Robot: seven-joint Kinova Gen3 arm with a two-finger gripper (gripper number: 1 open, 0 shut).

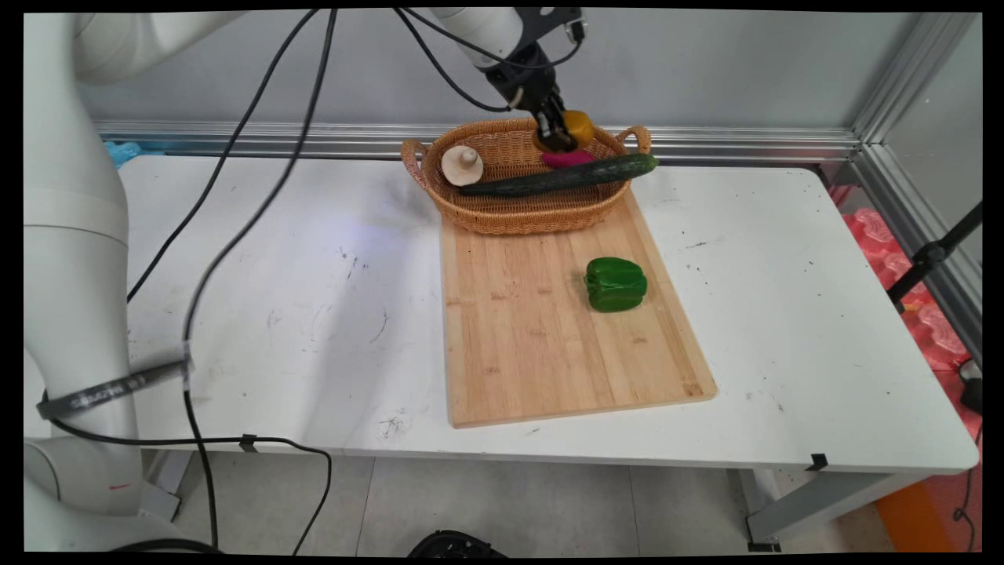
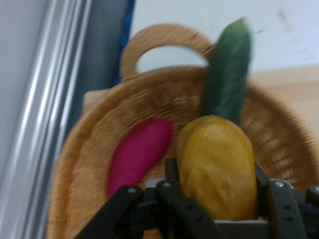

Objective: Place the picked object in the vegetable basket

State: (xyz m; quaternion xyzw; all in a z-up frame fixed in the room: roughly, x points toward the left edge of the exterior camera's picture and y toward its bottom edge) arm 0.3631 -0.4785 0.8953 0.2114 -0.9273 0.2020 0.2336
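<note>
Table: white rectangular tabletop (image 1: 314, 314), scuffed, with a wall behind.
Basket: oval woven wicker basket (image 1: 514, 216) with two loop handles, at the far end of the board, resting on it.
Basket, left part: pale beige mushroom (image 1: 462, 165) lying inside near the left handle.
Basket, across: long dark green cucumber (image 1: 561, 176) lying lengthwise, right tip reaching over the rim by the right handle.
Basket, far side: magenta elongated vegetable (image 1: 566, 158) lying inside, just behind the cucumber.
Gripper: black two-finger gripper (image 1: 558, 138) above the basket's far right part, closed around a rounded yellow vegetable (image 2: 217, 167), held clear of the basket floor.
Board: light bamboo cutting board (image 1: 541, 337) running from the basket toward the near edge.
Board, right half: glossy green bell pepper (image 1: 616, 284) lying alone, well apart from the basket.
</note>
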